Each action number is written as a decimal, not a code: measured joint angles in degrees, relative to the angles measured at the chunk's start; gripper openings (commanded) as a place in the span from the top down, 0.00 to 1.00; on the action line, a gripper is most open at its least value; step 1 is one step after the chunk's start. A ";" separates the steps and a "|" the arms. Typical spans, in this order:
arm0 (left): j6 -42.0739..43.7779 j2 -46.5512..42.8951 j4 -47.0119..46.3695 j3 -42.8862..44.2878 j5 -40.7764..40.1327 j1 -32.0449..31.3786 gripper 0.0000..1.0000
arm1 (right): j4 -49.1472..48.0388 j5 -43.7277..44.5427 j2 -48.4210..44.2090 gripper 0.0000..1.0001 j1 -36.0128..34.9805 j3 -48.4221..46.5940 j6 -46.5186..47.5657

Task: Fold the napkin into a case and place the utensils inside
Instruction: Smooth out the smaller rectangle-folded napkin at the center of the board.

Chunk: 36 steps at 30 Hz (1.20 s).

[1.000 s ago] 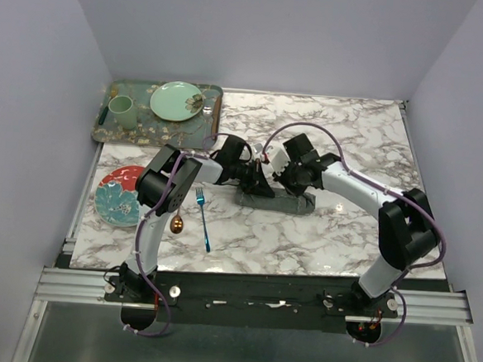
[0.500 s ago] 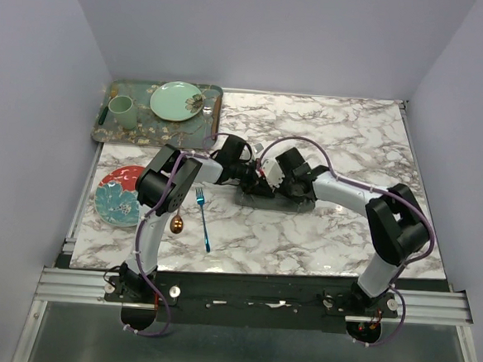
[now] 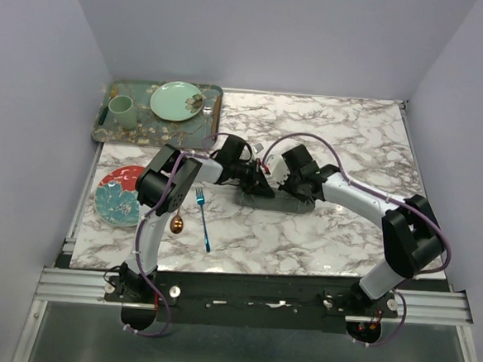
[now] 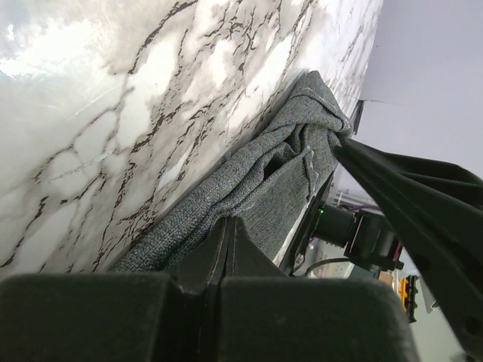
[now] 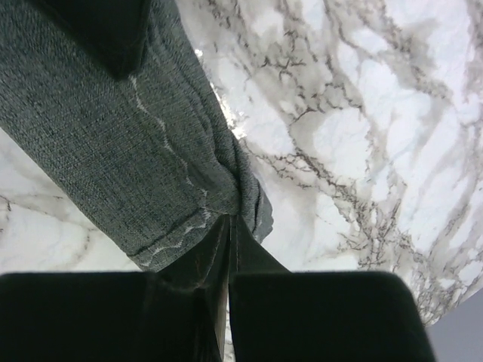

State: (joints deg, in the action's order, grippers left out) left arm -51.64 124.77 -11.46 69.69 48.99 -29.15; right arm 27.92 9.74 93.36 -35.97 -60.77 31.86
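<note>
Left claw (image 4: 228,226) closed on napkin (image 4: 264,177) edge; right claw (image 5: 229,222) pinched narrow on end fold. Risk judged: folds dragged apart by uneven pull; thin grip lost.

Top camera: high, near side, overlooking whole table (image 3: 320,236). Wrist cameras: close, sharing napkin (image 4: 264,181).

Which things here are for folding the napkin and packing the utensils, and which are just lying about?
For the job:
- napkin, pinched by left gripper and right gripper
- fork
- spoon

Lying about:
- tray
- green plate and cup, both on the tray
- patterned plate
</note>
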 measured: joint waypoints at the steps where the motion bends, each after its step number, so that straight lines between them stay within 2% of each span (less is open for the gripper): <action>1: 0.00 0.00 0.00 0.00 -0.02 0.00 1.00 | -0.13 0.00 0.04 0.90 0.00 0.50 0.02; 5: 0.02 0.00 0.00 0.00 0.00 0.00 1.00 | -2.32 0.72 2.01 0.90 -0.02 3.52 0.76; 12: 0.24 0.02 -0.02 0.00 0.02 0.04 1.00 | -11.78 6.38 2.93 0.89 -1.95 8.83 6.10; 19: 0.63 0.02 -0.02 0.00 0.15 0.11 1.00 | -11.34 7.80 1.55 0.77 -3.08 9.16 6.95; 27: 0.83 0.07 -0.13 0.00 0.31 0.15 1.00 | -0.48 0.07 -5.03 0.78 -0.94 -3.80 -3.28; 30: 0.83 0.07 -0.31 -0.09 0.33 0.15 1.00 | 1.36 -4.33 -5.68 0.79 3.15 -5.95 -8.17; 36: 0.83 0.07 -0.48 -0.13 0.39 0.15 1.00 | 6.32 -14.21 -1.25 0.81 14.84 -7.54 -18.60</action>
State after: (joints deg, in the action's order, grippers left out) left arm -50.81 124.84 -11.94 69.56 49.39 -28.99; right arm 34.24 -4.47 92.12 -21.12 -68.31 13.26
